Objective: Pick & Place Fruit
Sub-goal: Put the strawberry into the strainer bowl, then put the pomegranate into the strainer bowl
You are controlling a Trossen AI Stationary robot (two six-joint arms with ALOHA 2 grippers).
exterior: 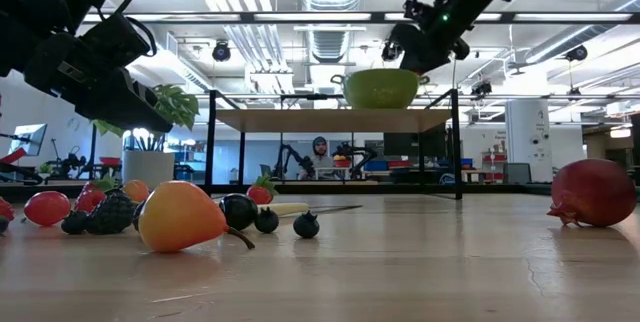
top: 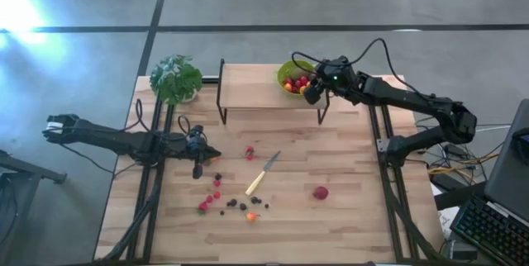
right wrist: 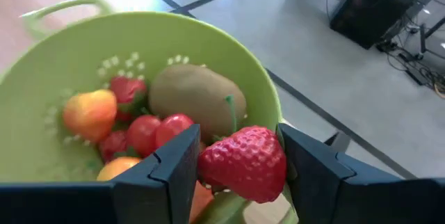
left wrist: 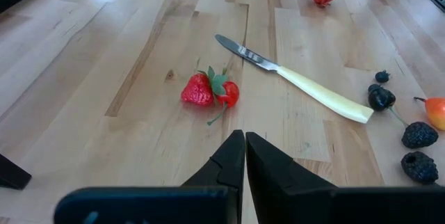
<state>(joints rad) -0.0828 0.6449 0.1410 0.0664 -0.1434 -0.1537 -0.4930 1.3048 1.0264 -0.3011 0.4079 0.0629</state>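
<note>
A green colander [top: 291, 74] stands on a raised wooden shelf [top: 256, 87] at the table's far side. It holds a kiwi [right wrist: 198, 92], small red fruit and an orange piece. My right gripper [right wrist: 240, 168] hovers over its rim, shut on a red strawberry [right wrist: 243, 163]. My left gripper [left wrist: 245, 156] is shut, above the table's left half. A strawberry [left wrist: 198, 90] and a small red fruit [left wrist: 229, 93] lie just beyond it. Berries, red pieces and an orange fruit [exterior: 180, 215] lie scattered near the near edge [top: 225, 202]. My right gripper pinches the strawberry by its two opposite sides [right wrist: 207, 161], one finger on each. The fingers slant down from above the colander. The strawberry is lifted clear over the colander's near rim, its green stem [right wrist: 229, 109] pointing away from the wrist.
A pale-handled knife [top: 263, 173] lies slantwise mid-table. A larger red fruit [top: 321, 192] sits toward the right near side. A potted plant [top: 175, 78] stands at the far left corner. The shelf's black legs [top: 221, 101] stand on the table.
</note>
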